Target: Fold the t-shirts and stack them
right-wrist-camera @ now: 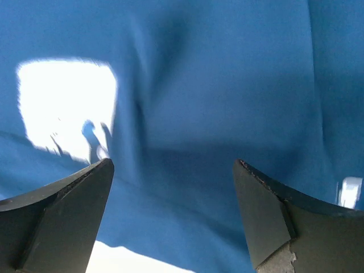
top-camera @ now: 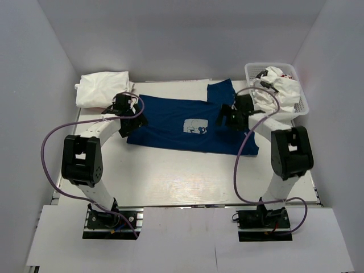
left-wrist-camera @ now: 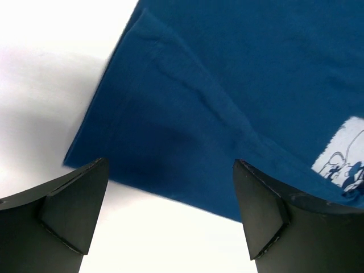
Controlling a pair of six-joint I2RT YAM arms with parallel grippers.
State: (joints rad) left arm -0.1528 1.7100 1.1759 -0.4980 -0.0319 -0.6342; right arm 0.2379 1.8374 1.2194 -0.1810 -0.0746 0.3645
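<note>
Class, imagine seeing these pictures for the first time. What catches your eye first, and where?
The dark blue t-shirt spread flat in the middle, pale print up, with an open left claw over its left edge and an open right claw over its right half. Next, a bundled white shirt at the far left corner and a white basket of crumpled cloth far right.

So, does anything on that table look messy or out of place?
The navy t-shirt lies slightly askew, with one sleeve sticking out at the far right. White tees bulge crumpled over the basket rim. Nothing looks damaged.
</note>
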